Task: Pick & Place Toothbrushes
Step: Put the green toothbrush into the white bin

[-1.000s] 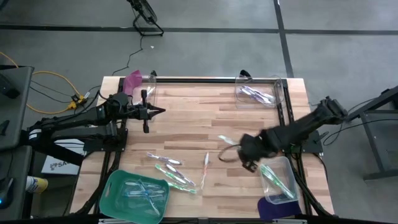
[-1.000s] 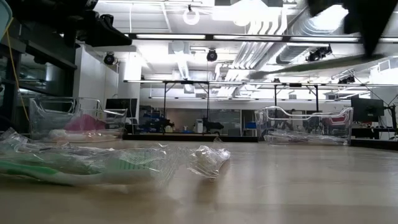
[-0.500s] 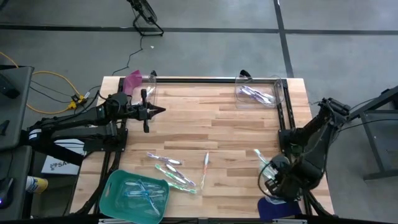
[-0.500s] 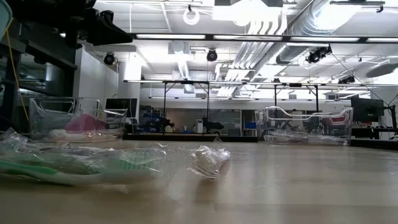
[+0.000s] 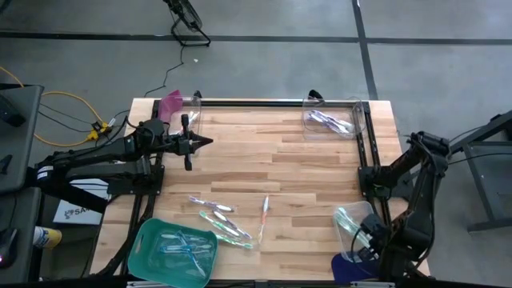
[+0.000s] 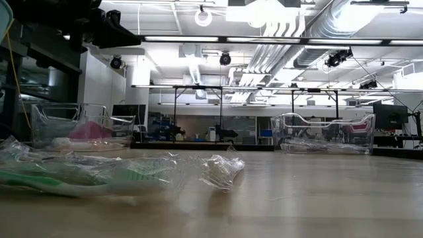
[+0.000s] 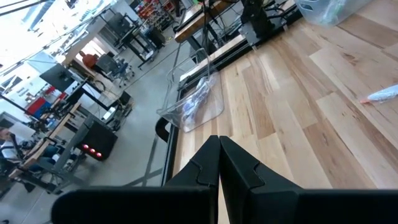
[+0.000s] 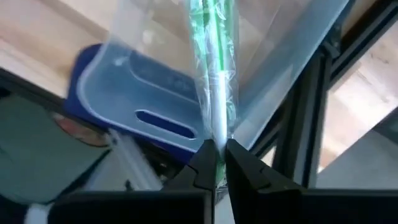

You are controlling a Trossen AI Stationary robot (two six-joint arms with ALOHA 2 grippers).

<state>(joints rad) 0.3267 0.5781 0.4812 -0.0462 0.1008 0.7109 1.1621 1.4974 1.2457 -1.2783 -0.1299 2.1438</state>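
My right gripper [image 8: 216, 163] is shut on a wrapped green toothbrush [image 8: 213, 74] at the table's near right corner, over a clear bin [image 5: 358, 226] with a blue lid [image 8: 146, 93] beside it. My left gripper [image 5: 204, 142] hovers shut above the far left of the table and holds nothing. Several wrapped toothbrushes [image 5: 226, 227] lie flat on the wood near the middle, and they fill the left foreground of the low view as wrapped toothbrushes [image 6: 73, 175]. More lie in a teal tray [image 5: 148, 240]. My right gripper pinches the wrapped green toothbrush between its two fingers at one end [image 8: 217, 138]. The brush runs straight out from the fingertips, in line with them. It is lifted clear and reaches out over the clear bin's wall [image 8: 292, 56].
A clear bin [image 5: 330, 121] with purple toothbrushes stands at the far right, and another clear bin [image 5: 190, 110] with a pink lid [image 5: 170, 103] at the far left. Black frame rails [image 5: 366, 152] run along the table's right side. Bare wood [image 5: 312, 168] lies mid-table.
My right gripper has carried the wrapped toothbrush from the middle of the table toward the near right corner. It turned about on the way and now stands over the clear bin. It has stayed shut on the brush. The left arm has kept still.
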